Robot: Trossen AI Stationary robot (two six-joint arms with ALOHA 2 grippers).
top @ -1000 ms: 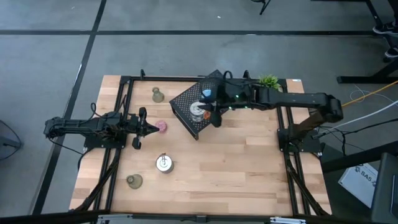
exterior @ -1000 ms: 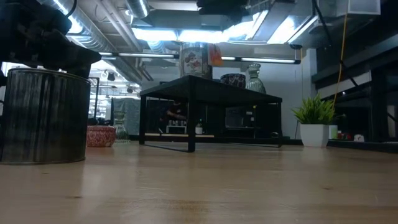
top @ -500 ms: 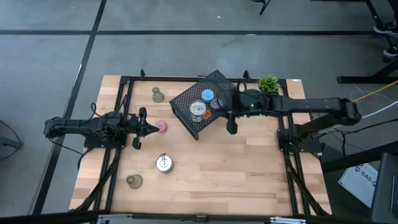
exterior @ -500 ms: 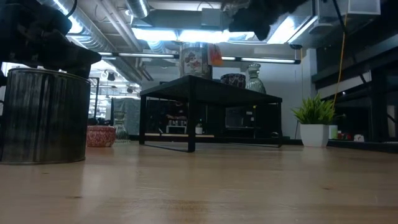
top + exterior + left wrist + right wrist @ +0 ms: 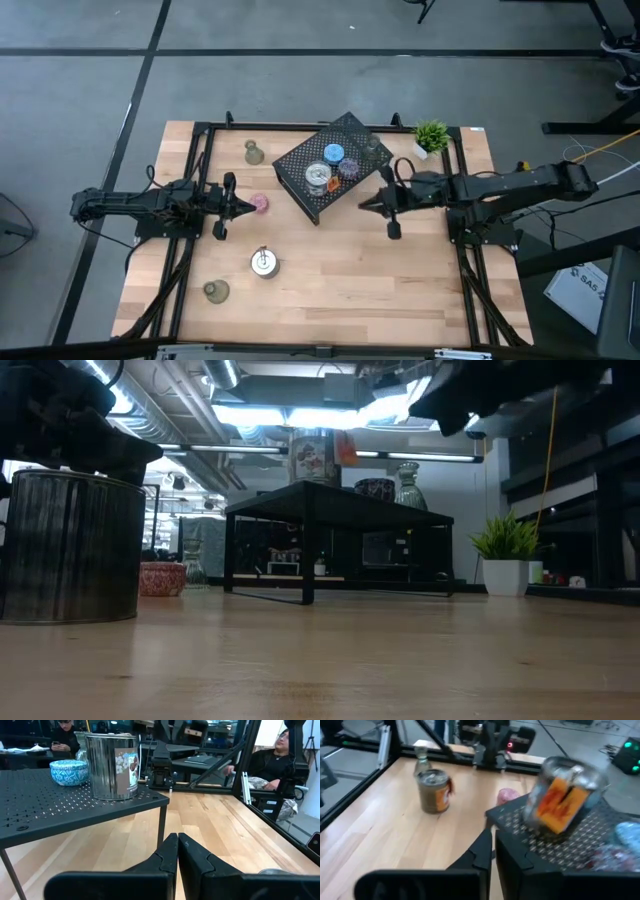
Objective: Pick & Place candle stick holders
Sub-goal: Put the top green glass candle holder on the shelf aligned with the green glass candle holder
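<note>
Black mesh rack: we see silver, blue and purple holders on it. Right gripper just beside it, fingers pressed together, empty. Left gripper closed beside the pink holder.

Pale wooden plank table framed by black metal rails, set on a grey concrete floor crossed by dark seams. Overhead, bright fluorescent ceiling lights among exposed silver ducts. Beyond the table, dark workbenches, and two seated people: one in dark clothes and another in a black top.
</note>
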